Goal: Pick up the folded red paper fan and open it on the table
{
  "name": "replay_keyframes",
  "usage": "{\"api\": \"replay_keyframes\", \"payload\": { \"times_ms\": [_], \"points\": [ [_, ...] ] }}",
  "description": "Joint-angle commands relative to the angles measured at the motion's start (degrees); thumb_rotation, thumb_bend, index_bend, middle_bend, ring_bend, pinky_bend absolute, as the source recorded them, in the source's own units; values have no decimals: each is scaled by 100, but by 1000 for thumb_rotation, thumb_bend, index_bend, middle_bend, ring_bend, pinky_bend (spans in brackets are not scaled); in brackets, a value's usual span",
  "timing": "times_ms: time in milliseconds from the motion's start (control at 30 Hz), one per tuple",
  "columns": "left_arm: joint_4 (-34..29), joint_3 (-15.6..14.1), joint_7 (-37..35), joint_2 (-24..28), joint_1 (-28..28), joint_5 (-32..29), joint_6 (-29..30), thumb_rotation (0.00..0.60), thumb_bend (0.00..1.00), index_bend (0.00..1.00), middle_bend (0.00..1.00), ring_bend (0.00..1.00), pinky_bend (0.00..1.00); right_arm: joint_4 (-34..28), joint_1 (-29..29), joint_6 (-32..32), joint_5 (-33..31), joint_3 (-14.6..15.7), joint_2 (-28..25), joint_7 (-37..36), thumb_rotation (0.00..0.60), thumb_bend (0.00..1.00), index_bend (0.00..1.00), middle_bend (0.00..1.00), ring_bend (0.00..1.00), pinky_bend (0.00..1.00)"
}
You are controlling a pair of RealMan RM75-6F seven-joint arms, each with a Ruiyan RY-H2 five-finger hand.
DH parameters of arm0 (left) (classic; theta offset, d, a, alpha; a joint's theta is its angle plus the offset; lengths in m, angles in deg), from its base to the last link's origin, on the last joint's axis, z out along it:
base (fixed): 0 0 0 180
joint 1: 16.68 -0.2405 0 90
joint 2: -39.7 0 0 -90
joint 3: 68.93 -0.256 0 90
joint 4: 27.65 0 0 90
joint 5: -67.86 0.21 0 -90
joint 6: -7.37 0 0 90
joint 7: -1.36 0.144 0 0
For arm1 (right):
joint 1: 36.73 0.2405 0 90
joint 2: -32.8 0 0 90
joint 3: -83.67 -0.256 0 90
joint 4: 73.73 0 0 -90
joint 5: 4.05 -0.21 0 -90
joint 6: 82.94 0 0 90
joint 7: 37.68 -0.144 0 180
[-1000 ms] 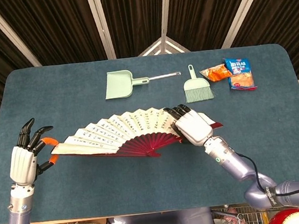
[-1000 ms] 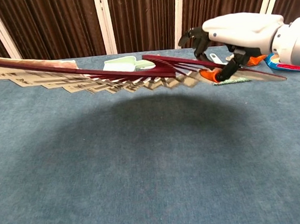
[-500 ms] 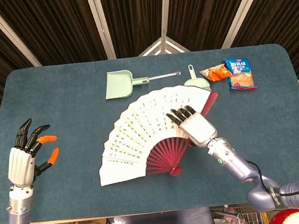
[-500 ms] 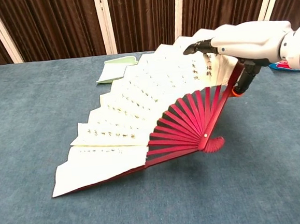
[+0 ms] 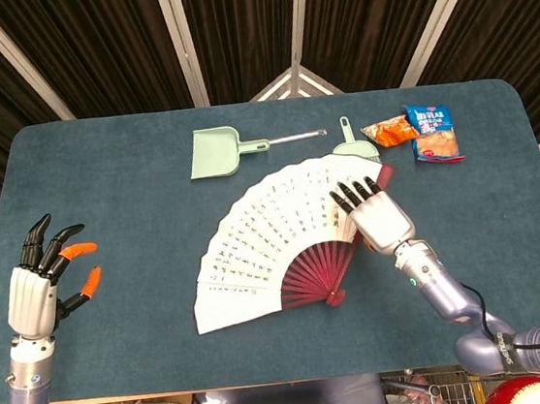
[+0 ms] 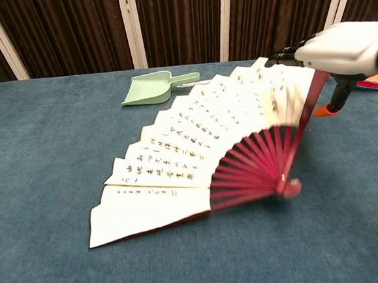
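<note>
My right hand (image 5: 377, 214) has just let go of the red paper fan (image 5: 274, 240), fingers over the top of the paper and thumb clear of the right-most rib, and the fan stands spread wide and tilted with its left end down on the blue worktop (image 5: 102, 182). My left hand (image 5: 34, 287) hovers at the left edge, well apart from the fan, fingers spread and holding nothing. Beyond the fan lie a green dustpan (image 5: 218, 152), a small brush (image 5: 348, 141) and two snack packets (image 5: 418, 132).
</note>
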Motion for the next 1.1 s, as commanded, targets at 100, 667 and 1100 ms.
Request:
{"api": "replay_keyframes", "payload": {
  "times_ms": [100, 667, 1100],
  "points": [
    [-130, -55, 61, 187, -92, -38, -14, 600, 483, 376, 195, 0, 100, 140, -27, -113, -197, 140, -117, 614, 600, 262, 0, 77, 122, 125],
    [-1141, -524, 1561, 1343, -852, -972, -908, 600, 478, 330, 175, 0, 97, -483, -1870, -2373, 1813, 775, -666, -1733, 600, 263, 121, 77, 125, 125],
    [-1640, -490, 1640, 2033, -1025, -1197, -1089, 600, 477, 322, 166, 0, 89, 141, -3166, -3419, 1842, 1033, -853, -2407, 600, 263, 109, 77, 127, 125]
  ]
}}
